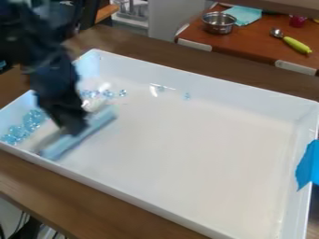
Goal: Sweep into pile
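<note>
Clear blue beads (30,120) inside tray, largest clump in left corner, short row near far wall, two loose ones farther right along same side. Light blue sweeper (61,147) slanted across left part of tray, just beside clump. Hand (74,128) blurred, over left part of tray, closed on sweeper. White tray (205,74) on brown table (56,203). Blue tape (306,163) on tray's right wall. Beyond tray, on second table (233,43): metal pot (218,23), pale green cloth (244,15), green-handled spoon (296,45).
</note>
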